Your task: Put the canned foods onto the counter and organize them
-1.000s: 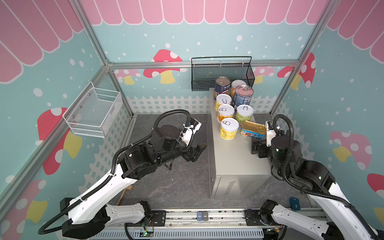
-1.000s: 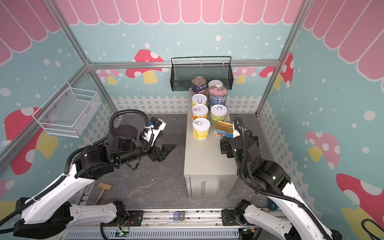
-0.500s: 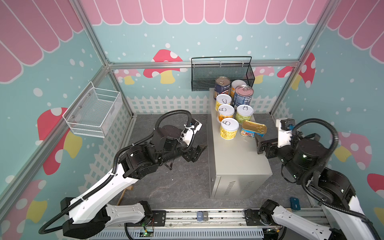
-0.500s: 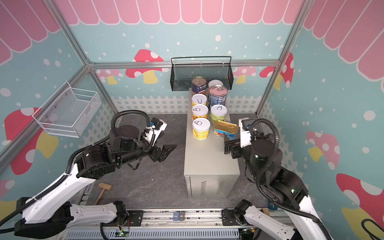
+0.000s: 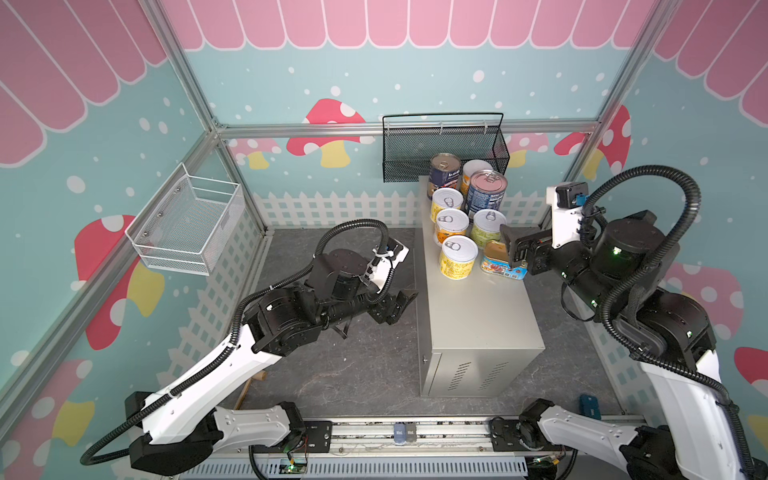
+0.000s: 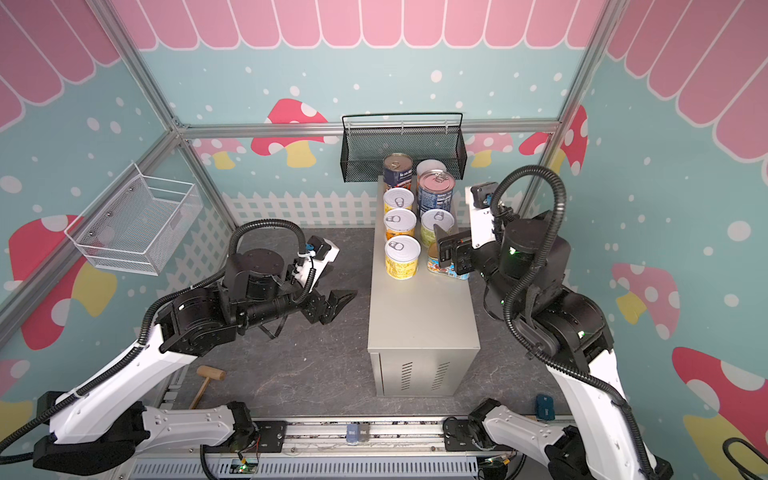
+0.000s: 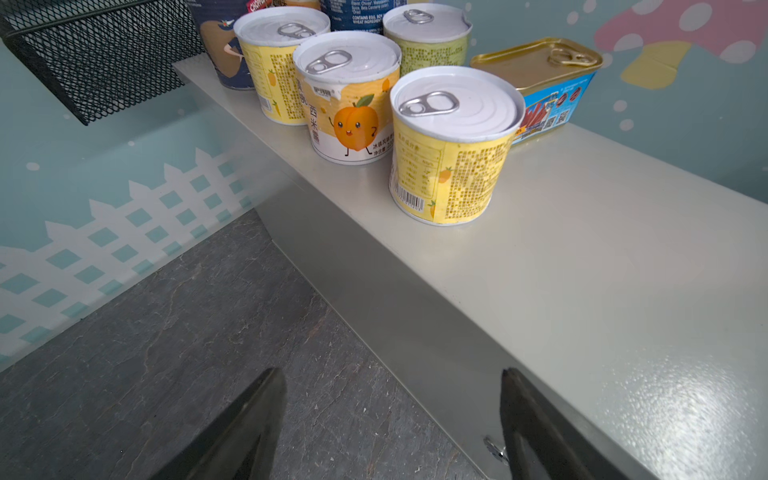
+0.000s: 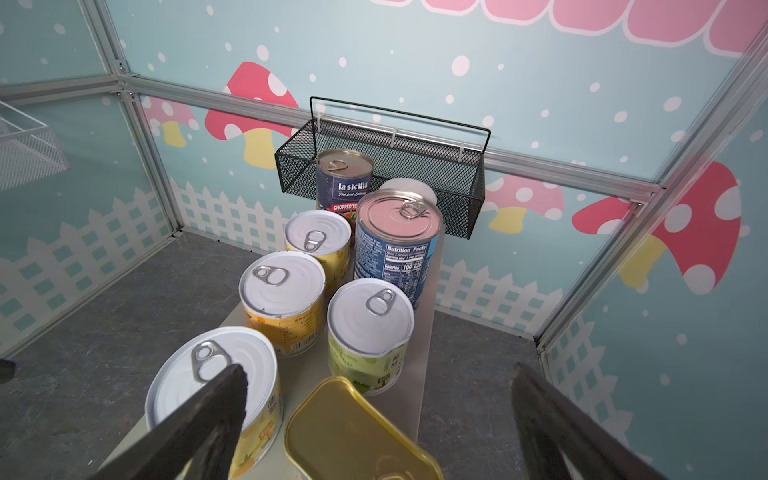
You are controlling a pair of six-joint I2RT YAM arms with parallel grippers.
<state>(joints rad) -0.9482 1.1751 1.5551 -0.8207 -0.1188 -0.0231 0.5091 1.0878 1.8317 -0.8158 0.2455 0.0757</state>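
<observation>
All the canned foods in view stand on the far half of the beige counter (image 5: 478, 303). Two tall dark-blue cans (image 5: 485, 197) are at the back. Several yellow-labelled cans (image 5: 458, 257) with white pull-tab lids form rows in front of them. The flat gold tin (image 5: 496, 259) lies beside the nearest yellow can (image 8: 216, 374). My right gripper (image 5: 513, 249) hovers open over the tin's (image 8: 353, 432) right end, touching nothing, and its midpoint (image 8: 378, 374) lies above the tin. My left gripper (image 5: 401, 305) hangs open and empty over the floor, left of the counter (image 7: 582, 270), fingertips (image 7: 274, 378) apart.
A black mesh basket (image 5: 444, 145) hangs on the back wall just behind the cans. A white wire basket (image 5: 187, 224) is on the left wall. A wooden mallet (image 6: 210, 376) lies on the floor near the left arm's base. A small blue object (image 5: 590, 405) lies front right.
The right arm has swung out to the right and risen, and its open gripper now sits slightly further back by the gold tin. The cans and the left arm have not moved.
</observation>
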